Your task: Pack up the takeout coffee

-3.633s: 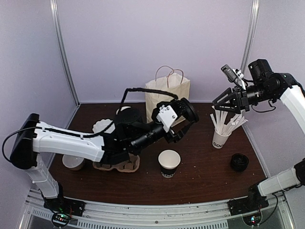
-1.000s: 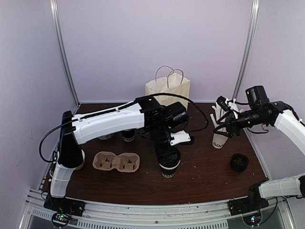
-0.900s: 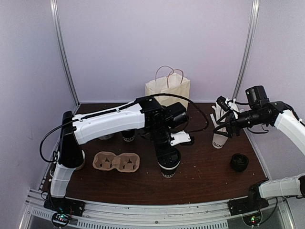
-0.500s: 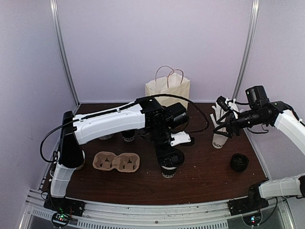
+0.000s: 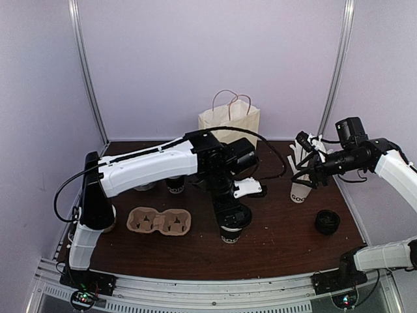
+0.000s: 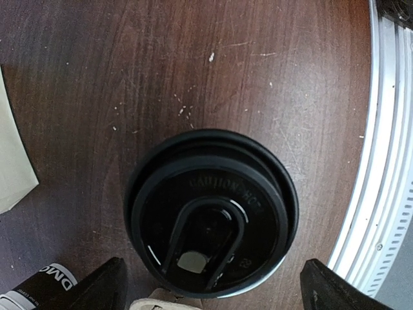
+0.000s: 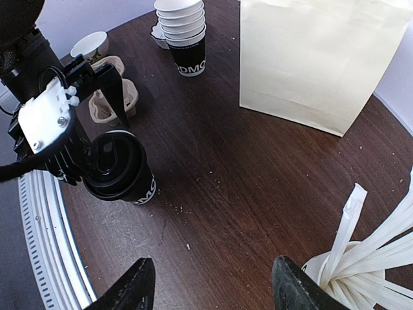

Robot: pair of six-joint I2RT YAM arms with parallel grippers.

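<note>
Left wrist: "CAUTION HOT" lid (image 6: 210,213)

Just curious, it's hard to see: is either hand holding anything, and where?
Nothing is held. The left hand is open around the takeout coffee; the right hand is empty.

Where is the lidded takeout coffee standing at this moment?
In the top view, the takeout coffee stands at front centre beneath the left end effector, the cardboard cup carrier to its left and the paper bag behind.
</note>
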